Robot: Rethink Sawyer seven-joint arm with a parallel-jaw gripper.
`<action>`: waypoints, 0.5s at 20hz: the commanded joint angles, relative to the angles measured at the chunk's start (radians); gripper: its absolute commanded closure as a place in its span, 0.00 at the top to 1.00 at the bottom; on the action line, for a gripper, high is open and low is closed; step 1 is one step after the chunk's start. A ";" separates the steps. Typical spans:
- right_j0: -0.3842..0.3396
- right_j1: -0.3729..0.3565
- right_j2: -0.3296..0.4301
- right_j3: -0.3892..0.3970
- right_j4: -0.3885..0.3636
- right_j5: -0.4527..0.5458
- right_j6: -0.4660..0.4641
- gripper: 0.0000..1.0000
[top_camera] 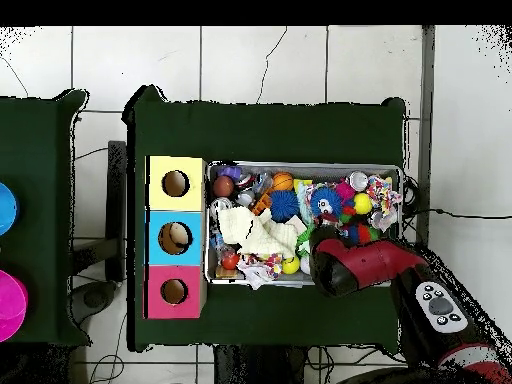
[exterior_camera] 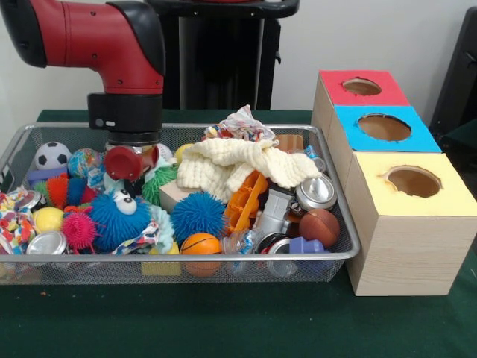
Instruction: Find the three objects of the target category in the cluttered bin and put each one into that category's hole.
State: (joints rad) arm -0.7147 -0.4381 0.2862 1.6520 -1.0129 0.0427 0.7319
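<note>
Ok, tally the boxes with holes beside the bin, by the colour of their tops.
Red-topped box: 1
Blue-topped box: 1
Yellow-topped box: 1
Total: 3

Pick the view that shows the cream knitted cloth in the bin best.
The front view: the cream knitted cloth shows its knit ridges, draped over an orange toy. The overhead view shows only a pale patch in the wire bin.
</note>
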 commanded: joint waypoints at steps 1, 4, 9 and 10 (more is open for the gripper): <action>-0.025 0.053 -0.004 -0.003 0.084 0.244 0.086 0.00; -0.008 0.015 -0.001 0.017 0.131 0.278 0.086 0.00; 0.004 -0.048 -0.006 0.061 0.200 0.321 0.091 0.00; 0.006 -0.053 -0.009 0.066 0.210 0.326 0.093 0.00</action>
State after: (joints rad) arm -0.7039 -0.4673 0.2864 1.6563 -0.8659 0.1610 0.7319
